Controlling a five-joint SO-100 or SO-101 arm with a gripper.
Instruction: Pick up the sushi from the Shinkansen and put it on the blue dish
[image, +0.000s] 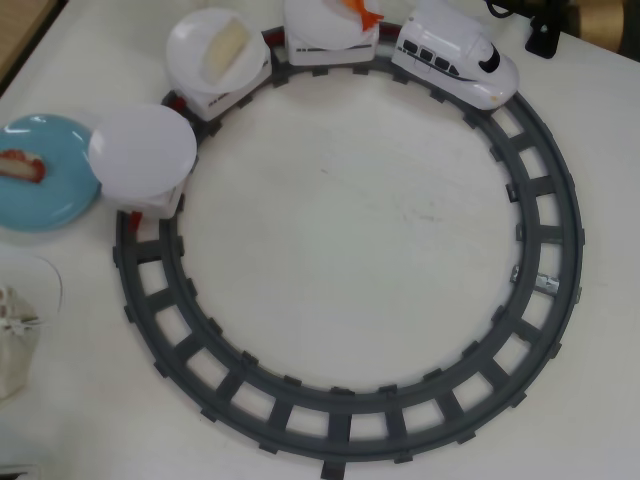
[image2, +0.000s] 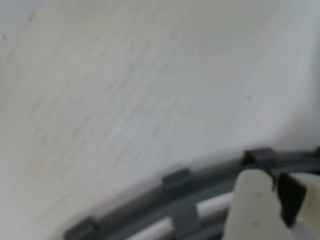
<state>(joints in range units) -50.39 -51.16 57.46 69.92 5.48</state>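
Observation:
The sushi (image: 20, 166), red-edged with a white centre, lies on the light-blue dish (image: 55, 195) at the left edge of the overhead view. The white Shinkansen (image: 455, 62) stands on the grey ring track (image: 545, 200) at the top right. It pulls three cars. The last car's white plate (image: 142, 152) is bare and sits right next to the blue dish. My gripper is partly in the overhead view. In the blurred wrist view my gripper (image2: 275, 181) shows at the bottom right, above the track (image2: 180, 200), jaws together and holding nothing.
A pale cream sushi (image: 222, 48) lies on the middle car's plate, and an orange shrimp sushi (image: 362, 12) on the car behind the engine. My cream gripper is at the left edge. Dark hardware (image: 545, 30) stands at the top right.

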